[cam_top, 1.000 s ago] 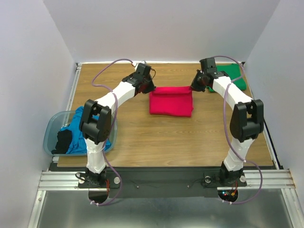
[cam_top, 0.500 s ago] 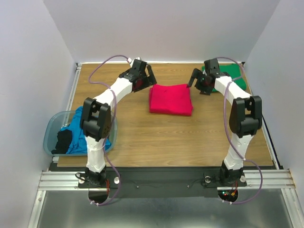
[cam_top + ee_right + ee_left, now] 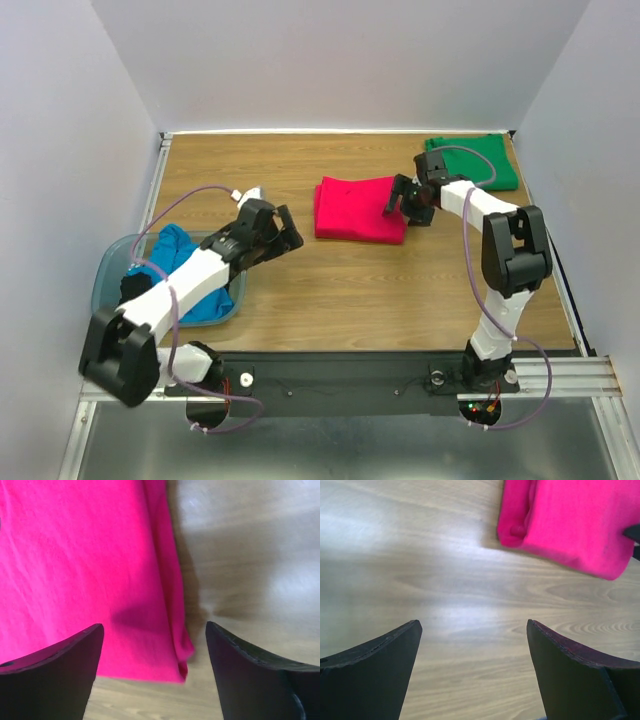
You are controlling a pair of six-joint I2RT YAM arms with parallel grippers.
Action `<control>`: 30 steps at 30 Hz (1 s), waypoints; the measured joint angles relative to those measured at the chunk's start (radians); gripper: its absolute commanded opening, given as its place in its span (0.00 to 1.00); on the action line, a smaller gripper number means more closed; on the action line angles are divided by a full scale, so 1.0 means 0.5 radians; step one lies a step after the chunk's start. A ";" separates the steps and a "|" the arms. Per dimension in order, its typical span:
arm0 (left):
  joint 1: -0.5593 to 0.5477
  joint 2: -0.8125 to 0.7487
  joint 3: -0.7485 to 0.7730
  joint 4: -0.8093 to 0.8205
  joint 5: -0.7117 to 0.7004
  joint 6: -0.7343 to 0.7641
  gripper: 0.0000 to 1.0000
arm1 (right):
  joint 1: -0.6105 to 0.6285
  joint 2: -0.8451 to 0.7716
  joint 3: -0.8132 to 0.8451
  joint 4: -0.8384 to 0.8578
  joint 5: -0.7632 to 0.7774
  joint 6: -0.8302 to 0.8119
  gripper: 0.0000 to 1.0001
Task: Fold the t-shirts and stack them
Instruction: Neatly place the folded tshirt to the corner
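Note:
A folded crimson-pink t-shirt lies flat mid-table. It also shows in the left wrist view as the pink shirt, ahead and to the right. My left gripper hangs open over bare wood to its left, and between the left gripper's fingers there is only table. My right gripper is open at the shirt's right edge. In the right wrist view the pink cloth lies under the right gripper, not pinched. A folded green t-shirt sits at the back right. A blue t-shirt is bunched in the tub.
The translucent tub stands at the near left edge, under my left arm's forearm, with a black cloth beside the blue shirt. White walls close in the table on three sides.
Both grippers have opened and let go of the pink shirt, which now lies folded flat. My left arm has swung back toward the near left. The right gripper came down to the shirt's right edge.

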 measured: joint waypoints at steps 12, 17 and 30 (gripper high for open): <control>0.002 -0.957 -0.378 -0.352 -0.178 -0.170 0.98 | 0.071 0.261 0.199 0.090 0.139 -0.011 0.54; 0.002 -1.045 -0.443 -0.423 -0.188 -0.234 0.98 | 0.126 0.319 0.237 0.128 0.164 -0.013 0.26; 0.002 -1.046 -0.454 -0.509 -0.253 -0.278 0.98 | 0.149 0.331 0.294 0.123 0.262 -0.259 0.00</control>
